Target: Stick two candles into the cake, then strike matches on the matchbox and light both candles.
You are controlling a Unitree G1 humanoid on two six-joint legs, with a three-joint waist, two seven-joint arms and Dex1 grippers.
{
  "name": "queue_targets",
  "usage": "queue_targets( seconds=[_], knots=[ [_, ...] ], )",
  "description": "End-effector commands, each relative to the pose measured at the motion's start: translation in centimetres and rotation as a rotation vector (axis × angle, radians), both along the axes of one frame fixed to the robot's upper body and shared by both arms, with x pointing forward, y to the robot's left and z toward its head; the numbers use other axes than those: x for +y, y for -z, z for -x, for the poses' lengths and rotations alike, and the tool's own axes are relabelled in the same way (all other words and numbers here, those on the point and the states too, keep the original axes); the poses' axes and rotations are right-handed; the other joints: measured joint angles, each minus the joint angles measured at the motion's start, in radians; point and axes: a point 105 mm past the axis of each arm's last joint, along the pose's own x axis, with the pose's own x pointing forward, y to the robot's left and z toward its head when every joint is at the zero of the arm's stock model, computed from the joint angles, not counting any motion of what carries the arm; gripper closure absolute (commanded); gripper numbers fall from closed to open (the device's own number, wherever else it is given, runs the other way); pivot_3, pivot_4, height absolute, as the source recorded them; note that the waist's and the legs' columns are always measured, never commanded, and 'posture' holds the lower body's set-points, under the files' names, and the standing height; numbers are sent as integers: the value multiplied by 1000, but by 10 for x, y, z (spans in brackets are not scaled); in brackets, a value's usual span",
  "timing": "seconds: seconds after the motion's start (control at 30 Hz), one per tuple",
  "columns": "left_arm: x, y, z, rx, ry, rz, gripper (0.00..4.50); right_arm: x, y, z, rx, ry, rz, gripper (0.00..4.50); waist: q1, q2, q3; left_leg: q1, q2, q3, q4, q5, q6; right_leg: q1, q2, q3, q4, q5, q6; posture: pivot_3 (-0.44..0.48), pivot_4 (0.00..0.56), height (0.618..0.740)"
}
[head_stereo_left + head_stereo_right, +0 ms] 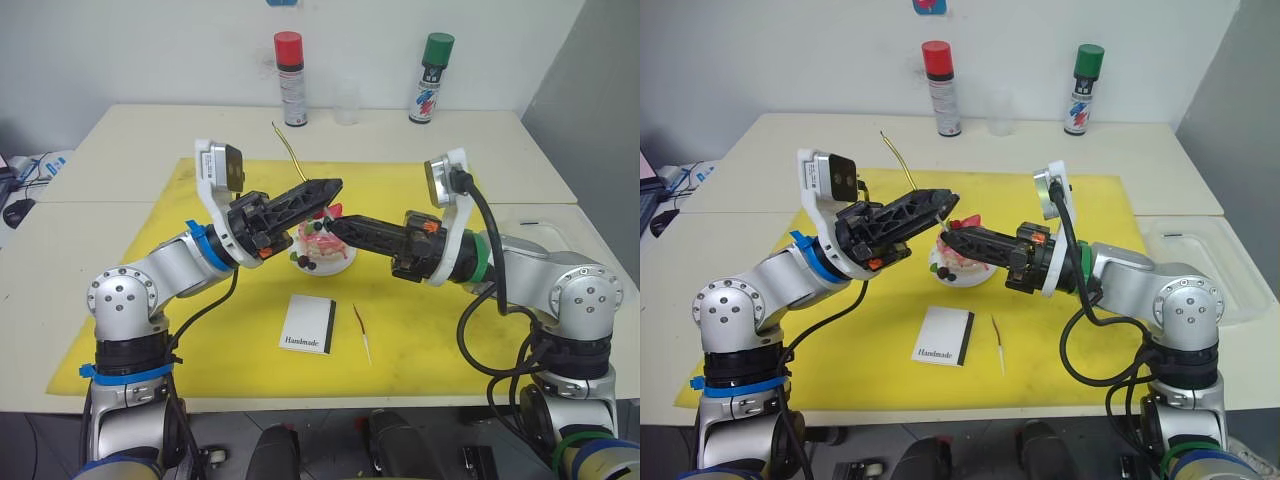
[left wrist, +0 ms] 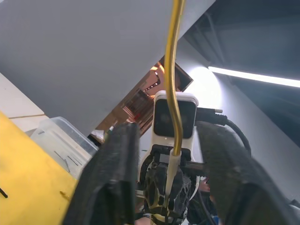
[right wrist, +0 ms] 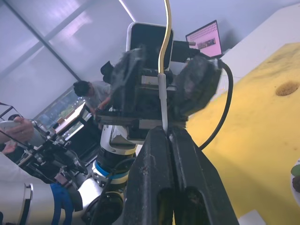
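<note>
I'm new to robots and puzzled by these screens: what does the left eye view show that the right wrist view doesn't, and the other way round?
The left eye view lays out the tabletop in full: the cake, the matchbox, a reddish candle lying beside it, and a red-capped spray can at the back. The right wrist view adds a person and a laptop screen beyond the robot. Both share the yellow candle, pinched at its pale end by the right claw, with the left claw open around it.
</note>
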Motion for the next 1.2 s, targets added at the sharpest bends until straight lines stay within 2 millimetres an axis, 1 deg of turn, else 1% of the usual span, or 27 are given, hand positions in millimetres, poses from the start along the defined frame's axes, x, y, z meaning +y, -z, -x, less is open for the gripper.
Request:
queue_targets(
  seconds=[0.03,0.1,0.13,0.23,0.33,0.4,0.43,0.5,0.57,0.63,0.7,0.8,0.87,1.1,1.2],
  knots=[
    [-1,-3,8,-14,32,-1,3674,1,-10,5,-29,-20,-30,4500,0,0,0,0,0,-1,0,0,0,0,0,-1,0,0,-1,0,150,704],
    [-2,-1,9,-13,44,-13,4269,1,-10,6,-29,-21,-29,4500,1,0,0,-1,0,-2,0,0,0,0,0,-3,0,-1,-2,0,150,704],
    [-2,-1,10,-15,49,-19,4491,1,-9,6,-30,-23,-23,4500,2,0,0,-2,0,-3,0,0,0,0,0,-3,1,-1,-2,0,150,704],
    [-2,-1,11,-25,53,-27,4491,1,-9,8,-38,-37,-16,4500,2,0,0,-3,0,-4,0,0,0,-1,0,-4,0,-2,-3,0,150,704],
    [1,-5,7,-62,7,-47,4500,-1,-4,6,-97,-9,61,3909,4,1,0,-4,0,-4,0,0,0,-1,0,-4,0,-2,-3,0,150,704],
    [9,-10,-5,-130,-100,-104,4500,-3,7,2,-201,33,214,3283,6,1,1,-4,0,-4,0,0,0,-1,0,-4,-1,-2,-3,0,150,704],
    [15,-12,-12,-187,-166,-162,4500,-5,10,-1,-256,58,276,2909,6,2,1,-4,0,-4,0,0,0,-2,0,-5,-1,-2,-3,0,150,704],
    [23,-12,-22,-311,-278,-287,4500,-7,11,-5,-376,95,384,2149,6,3,2,-4,0,-4,-1,0,0,-3,0,-5,-1,-2,-3,0,150,704],
    [27,-13,-29,-396,-340,-352,4500,-8,11,-9,-452,115,447,1448,7,5,2,-3,0,-3,-1,0,0,-3,0,-4,-1,-2,-3,0,150,704],
    [30,-7,-34,-499,-383,-454,4500,-10,13,-13,-535,133,531,706,9,5,2,-4,0,-3,-2,0,0,-3,0,-4,-1,-2,-4,0,150,704],
    [35,0,-38,-556,-414,-519,4500,-11,13,-19,-574,159,588,13,12,5,2,-5,1,-3,-2,0,0,-3,0,-5,-4,-2,-4,0,150,704],
    [46,11,-51,-573,-484,-570,4500,-10,10,-26,-593,199,619,13,16,5,2,-6,1,-2,-2,0,0,-3,-1,-4,-6,-2,-4,0,150,704],
    [49,17,-56,-578,-497,-579,4500,-9,7,-29,-613,216,625,13,20,5,2,-7,1,-2,-2,0,0,-4,-1,-5,-6,-2,-4,0,150,704],
    [49,27,-66,-547,-503,-546,4500,-5,7,-30,-635,228,635,13,34,6,2,-8,1,-3,-2,0,0,-4,-2,-6,-7,-2,-4,0,150,704],
    [44,31,-69,-554,-482,-546,4500,-5,10,-30,-626,233,637,13,35,6,2,-8,1,-3,-2,0,0,-4,-1,-6,-7,-2,-5,0,150,704]
  ],
)
